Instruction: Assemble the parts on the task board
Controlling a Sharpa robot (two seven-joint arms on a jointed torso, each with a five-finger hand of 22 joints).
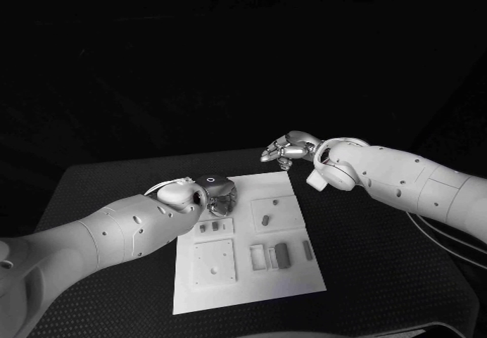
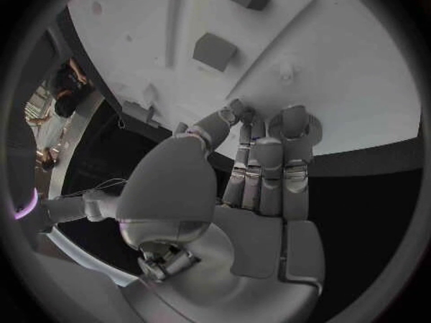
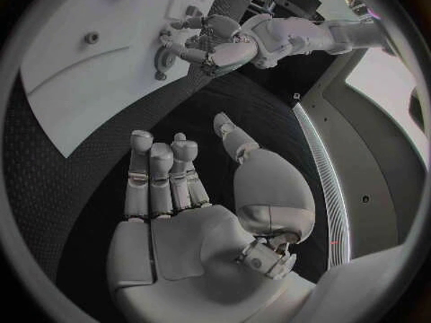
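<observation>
head view: parts point(image 1: 272, 255) on task board point(image 1: 294, 282)

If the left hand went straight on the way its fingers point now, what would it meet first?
Probably the white task board itself: the silver left hand has its fingertips at the board's edge, pointing across it, towards a small grey block. Depth is unclear.

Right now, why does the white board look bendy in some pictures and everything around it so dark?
In the head view the task board has straight edges and stands out bright against the black table. In both wrist views the fisheye lens curves the board's edge, behind the left hand and beyond the right hand.
</observation>
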